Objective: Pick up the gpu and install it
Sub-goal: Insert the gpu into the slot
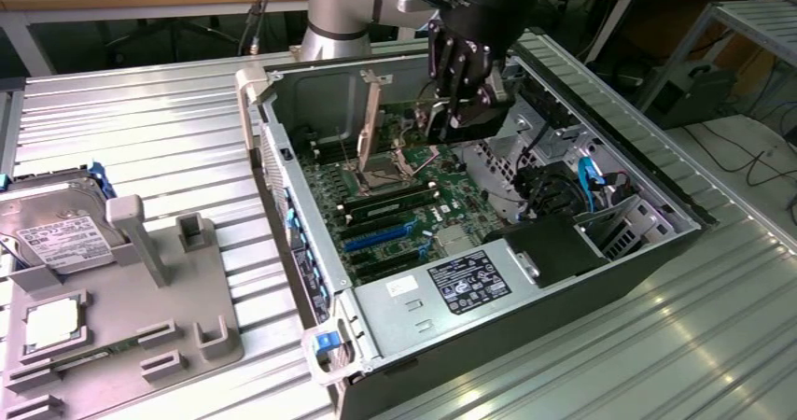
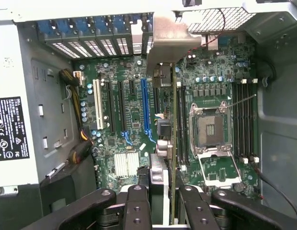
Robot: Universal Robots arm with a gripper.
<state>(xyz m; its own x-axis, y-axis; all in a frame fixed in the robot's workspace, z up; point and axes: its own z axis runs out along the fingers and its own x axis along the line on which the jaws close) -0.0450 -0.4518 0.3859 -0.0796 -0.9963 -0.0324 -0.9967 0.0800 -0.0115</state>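
Exterior view, from its left: the hard drive (image 1: 56,229) sits in a grey holder (image 1: 149,252), then comes the open computer case (image 1: 265,140), where the gripper (image 1: 464,112) pinches the gpu (image 2: 165,129) upright above the motherboard (image 1: 412,191). To seat it well, I think the card must be vertical and exactly over the long blue slot (image 2: 146,108), without tilt.

Exterior view: bright, even overhead light. The ribbed metal table (image 1: 697,345) throws streaky glare in the lower right of the frame. Inside the case (image 1: 373,322) it's dimmer, with soft shadow under the claw (image 1: 464,112) and darker patches right of centre. Wrist view: motherboard (image 2: 134,115) evenly lit, small parts crisp. Pale case walls wash out near white. Claw (image 2: 165,203) links close to the lens are dark and soft. The gpu (image 2: 168,43) bracket shows a dull sheen.
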